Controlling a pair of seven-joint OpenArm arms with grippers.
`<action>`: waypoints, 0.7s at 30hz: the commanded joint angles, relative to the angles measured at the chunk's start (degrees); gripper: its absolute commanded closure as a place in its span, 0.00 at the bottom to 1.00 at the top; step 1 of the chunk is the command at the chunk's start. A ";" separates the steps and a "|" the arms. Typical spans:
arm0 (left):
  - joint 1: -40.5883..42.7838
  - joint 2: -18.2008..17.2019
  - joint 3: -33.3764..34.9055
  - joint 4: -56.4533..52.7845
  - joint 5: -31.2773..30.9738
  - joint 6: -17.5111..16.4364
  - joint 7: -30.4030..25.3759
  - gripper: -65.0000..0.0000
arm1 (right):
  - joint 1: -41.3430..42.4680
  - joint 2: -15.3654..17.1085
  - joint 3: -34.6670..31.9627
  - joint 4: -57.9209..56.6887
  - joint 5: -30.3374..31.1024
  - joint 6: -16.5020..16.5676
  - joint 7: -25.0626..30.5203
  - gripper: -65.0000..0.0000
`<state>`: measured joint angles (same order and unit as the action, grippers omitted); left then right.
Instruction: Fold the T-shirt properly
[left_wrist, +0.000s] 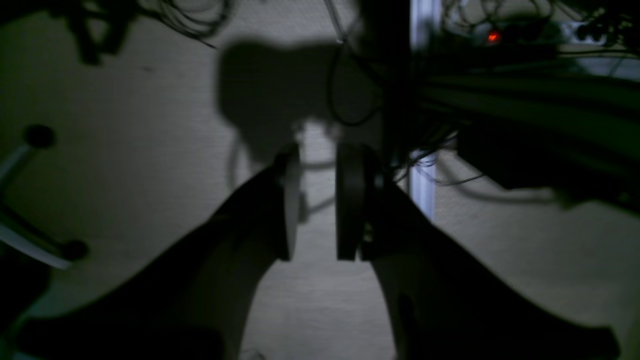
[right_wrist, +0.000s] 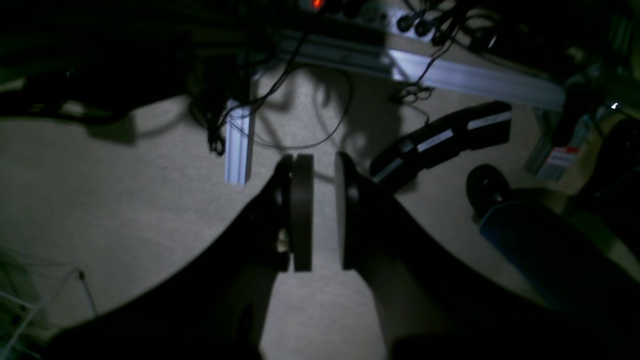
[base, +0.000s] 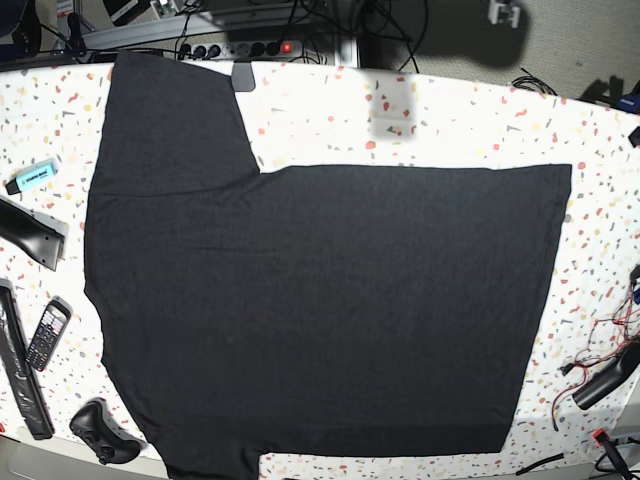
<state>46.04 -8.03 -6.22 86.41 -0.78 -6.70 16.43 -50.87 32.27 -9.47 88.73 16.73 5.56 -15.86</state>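
The T-shirt (base: 320, 300) is plain black all over, no print showing on this side. The table (base: 600, 150) under it is white with a terrazzo speckle, little red, orange, grey and yellowish chips everywhere. There's a light blue highlighter (base: 32, 176) by the sleeve, a black phone (base: 46, 333) with pale keys, and a black game controller (base: 102, 432). The power strip (base: 255, 47) at the back has a glowing red switch. Red wires (base: 590, 358) sit on the other edge.

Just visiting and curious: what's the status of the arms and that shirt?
Left gripper and right gripper nearly closed, empty, off the table. Large black fabric T-shirt spread flat, unfolded. Black phone and black controller beside its edge.
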 joint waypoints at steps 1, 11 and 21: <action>1.73 -0.87 -0.04 2.25 0.26 -0.15 -0.52 0.81 | -1.60 1.42 0.81 2.73 0.39 0.22 -0.33 0.88; 6.82 -9.31 -0.07 15.32 1.09 -0.15 3.02 0.81 | -9.92 7.82 11.58 25.20 -0.04 0.61 -8.74 0.88; 6.25 -16.31 -0.04 28.24 18.73 -0.17 5.03 0.81 | -10.40 11.41 23.39 35.98 -0.04 4.94 -11.26 0.88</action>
<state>51.70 -23.88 -6.04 113.73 17.65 -7.60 22.37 -60.80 43.20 13.52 123.79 16.64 10.28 -27.77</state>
